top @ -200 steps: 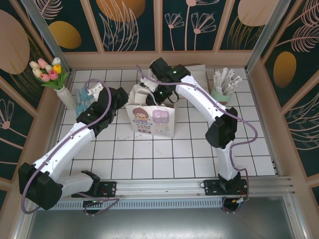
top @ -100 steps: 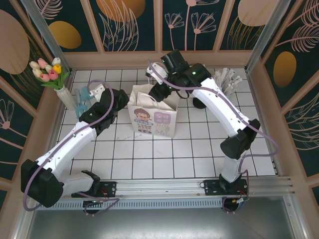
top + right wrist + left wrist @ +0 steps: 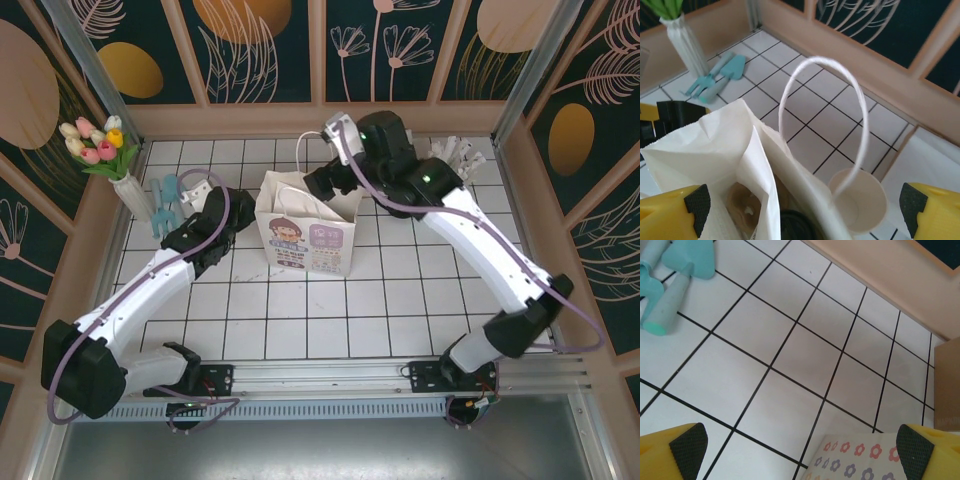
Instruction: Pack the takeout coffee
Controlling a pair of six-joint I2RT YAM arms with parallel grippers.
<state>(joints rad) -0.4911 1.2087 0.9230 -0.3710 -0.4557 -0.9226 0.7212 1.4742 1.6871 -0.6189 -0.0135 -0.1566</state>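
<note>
A white paper bag [image 3: 305,228] with a cartoon print stands open in the middle of the tiled floor. In the right wrist view a round black lid [image 3: 799,227] lies low inside the bag [image 3: 715,145], the takeout coffee's cup under it hidden. My right gripper [image 3: 805,202] hangs open above the bag's mouth, nothing between its black pads [image 3: 697,200], and the bag's white handle loop [image 3: 860,125] arches in front of it. From above, the right gripper [image 3: 318,183] is over the bag's back right corner. My left gripper [image 3: 190,192] stands open left of the bag, empty [image 3: 800,447].
An open cream-coloured cup [image 3: 860,205] without a lid stands on the tiles just behind the bag. Teal garden tools [image 3: 165,195] lie by the left gripper. A vase of tulips [image 3: 125,185] is at the back left and a mint cup of white sticks [image 3: 450,160] at the back right.
My right gripper has risen out of the bag, opened wide and drawn back to the right. The left arm has barely shifted.
</note>
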